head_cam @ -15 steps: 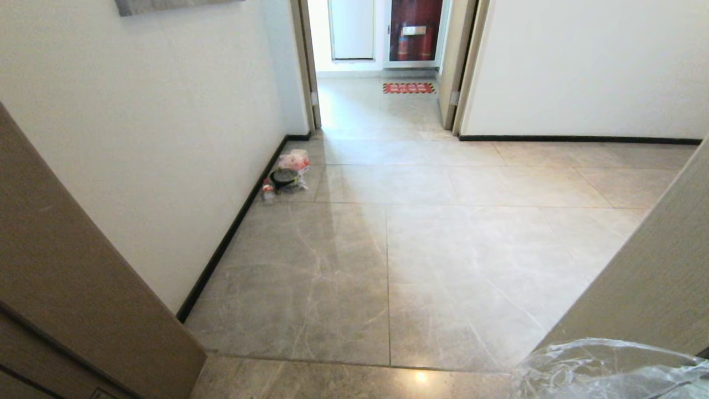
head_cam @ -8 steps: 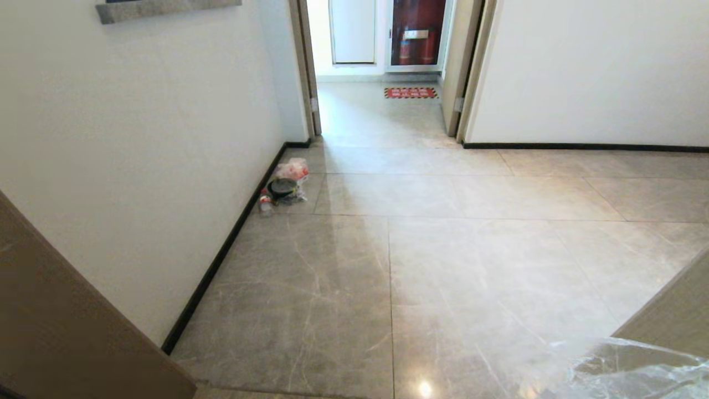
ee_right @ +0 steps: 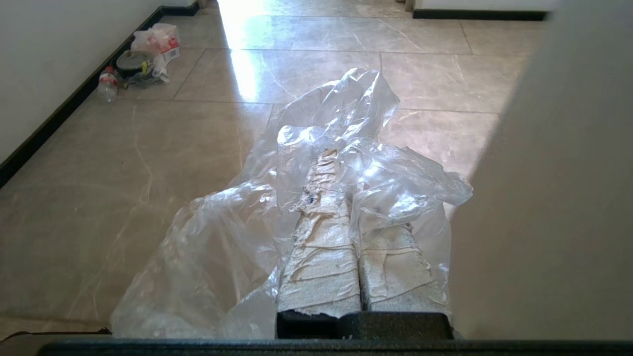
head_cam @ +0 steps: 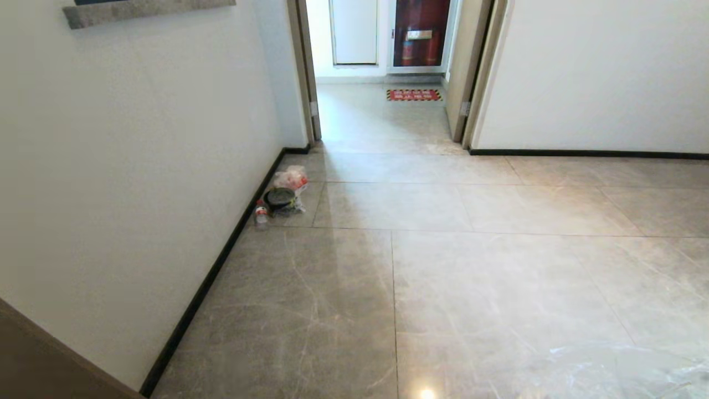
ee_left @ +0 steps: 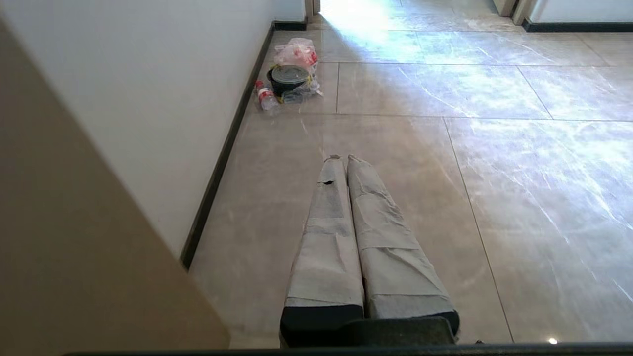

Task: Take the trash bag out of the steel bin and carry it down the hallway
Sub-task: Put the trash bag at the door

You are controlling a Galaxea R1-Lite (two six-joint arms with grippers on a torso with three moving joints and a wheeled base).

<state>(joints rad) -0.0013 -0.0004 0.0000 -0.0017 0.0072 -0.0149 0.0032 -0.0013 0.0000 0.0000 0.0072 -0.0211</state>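
Note:
The trash bag (ee_right: pixel 390 183), clear and crinkled, drapes over my right gripper (ee_right: pixel 339 163), whose taped fingers are shut on a fold of it; the rest hangs down to one side above the floor. The head view catches only a hazy edge of the trash bag (head_cam: pixel 626 368) in its bottom right corner. My left gripper (ee_left: pixel 341 160) is shut with nothing in it, held level above the grey tiles. The hallway (head_cam: pixel 443 260) of grey marbled tiles stretches ahead. The steel bin is out of view.
A small litter pile (head_cam: pixel 283 194) with a white bag, a black round tub and a bottle lies against the left wall's dark baseboard. An open doorway (head_cam: pixel 382 111) with a red mat (head_cam: pixel 414 95) lies ahead. A tan door panel (ee_right: pixel 559 198) stands close beside the right gripper.
The whole head view has shifted: the camera has moved forward into the hallway. The tan door panels on both sides have slid almost out of the picture. The bag stays at the lower right.

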